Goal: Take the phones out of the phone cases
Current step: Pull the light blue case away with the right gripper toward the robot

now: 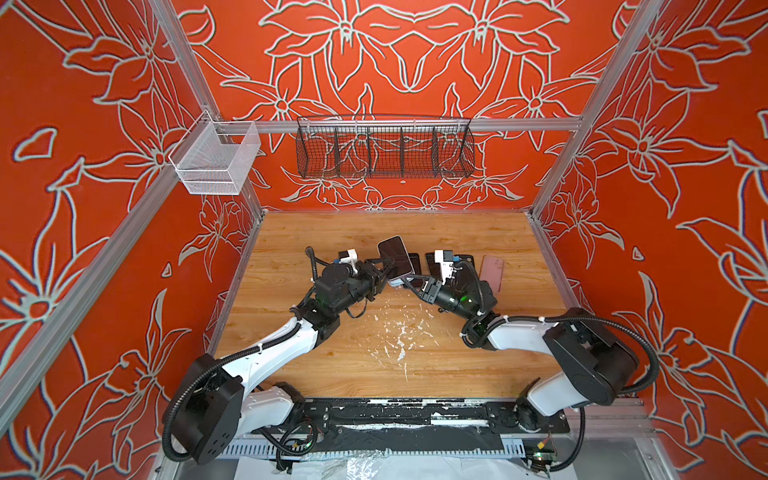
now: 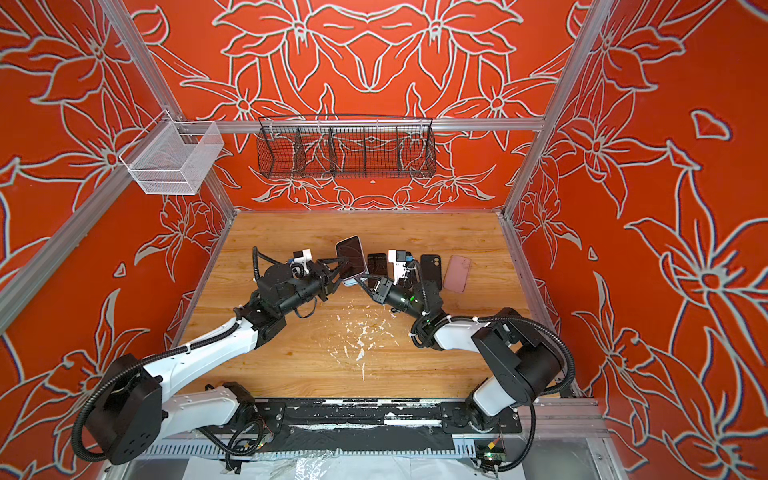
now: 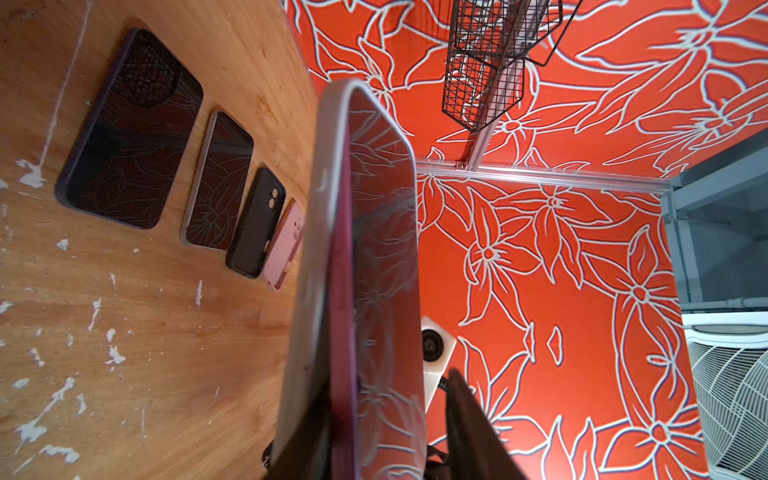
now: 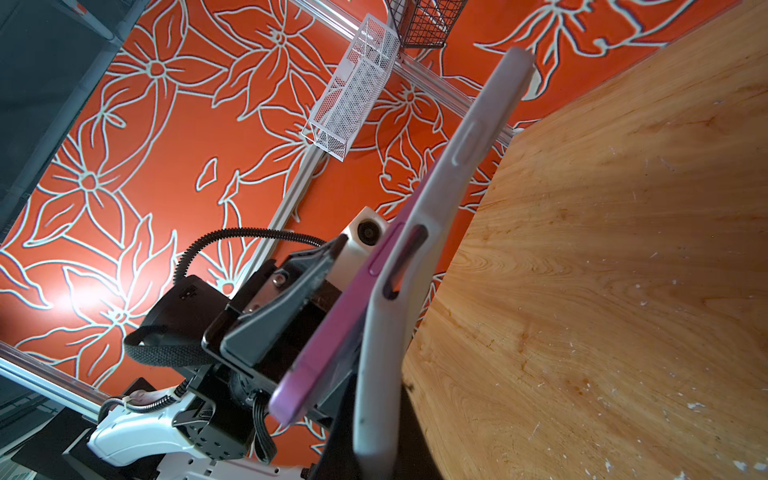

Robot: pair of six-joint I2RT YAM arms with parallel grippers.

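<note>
- Phone case (image 4: 469, 166), pale and upright, stands clear above the desk (image 1: 332, 357), its lower end pinched in the right hand (image 4: 374, 453). If that pinch is shallow, a hard pull could twist the case loose and drop everything.
- Pink-edged phone (image 4: 328, 336) sits mostly inside the case, with one lower corner sprung out on the screen side. If it came free with nothing gripping it, it would likely fall.
- Left hand (image 1: 384, 269) straddles phone and case together, with one finger (image 3: 465, 415) a sliver off the glass. Whether it pinches yet cannot be told. Closing over both would probably press the sprung corner back in.
- Spare phones (image 3: 220, 183) lie in a row on the desk nearby, and a dropped phone may strike them.
</note>
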